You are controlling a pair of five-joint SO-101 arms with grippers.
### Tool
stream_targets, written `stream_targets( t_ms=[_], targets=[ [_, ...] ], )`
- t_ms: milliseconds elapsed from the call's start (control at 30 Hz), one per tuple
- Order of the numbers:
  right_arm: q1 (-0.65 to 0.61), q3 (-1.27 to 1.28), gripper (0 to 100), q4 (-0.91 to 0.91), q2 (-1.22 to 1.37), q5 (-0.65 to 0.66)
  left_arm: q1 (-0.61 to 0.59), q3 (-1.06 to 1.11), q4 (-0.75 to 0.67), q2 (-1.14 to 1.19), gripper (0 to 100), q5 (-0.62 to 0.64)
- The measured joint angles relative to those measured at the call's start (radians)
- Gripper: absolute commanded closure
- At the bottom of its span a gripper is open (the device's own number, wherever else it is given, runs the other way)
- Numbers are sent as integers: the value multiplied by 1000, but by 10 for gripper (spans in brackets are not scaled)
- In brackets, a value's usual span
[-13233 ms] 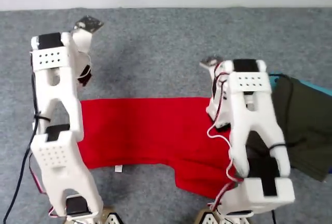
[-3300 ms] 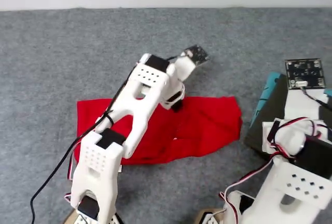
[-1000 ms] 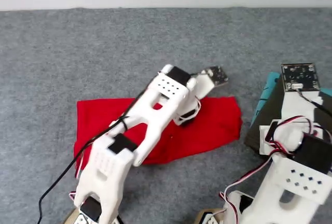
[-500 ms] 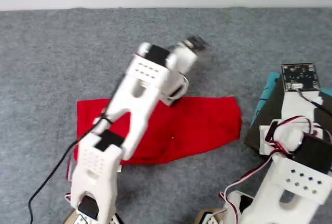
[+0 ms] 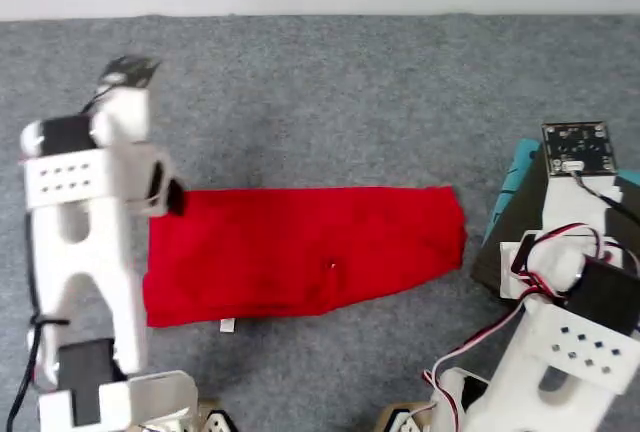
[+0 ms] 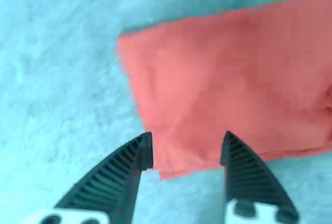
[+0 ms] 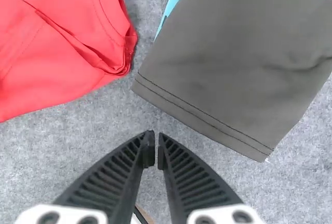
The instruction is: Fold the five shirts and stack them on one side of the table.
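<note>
Red shirt [image 5: 300,252] folded into a long band, mid-table.
Its left end lies under the left gripper [image 6: 187,138], jaws spread wide, empty; the right gripper [image 7: 154,136], jaws pressed together, empty, hangs over grey table [image 5: 350,82] between it and the dark shirt [image 7: 238,53].

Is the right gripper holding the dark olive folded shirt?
No, the right gripper is shut over bare grey carpet, beside the dark shirt.
</note>
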Motion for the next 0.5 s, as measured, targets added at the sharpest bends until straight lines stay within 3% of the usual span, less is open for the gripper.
stream_targets(
  t_ms=[267,500],
  targets=[
    [0,0,980,0,0,0,-157,262,-186,-8,726,-95],
    [0,0,980,0,0,0,-150,319,-313,178,727,-98]
  ],
)
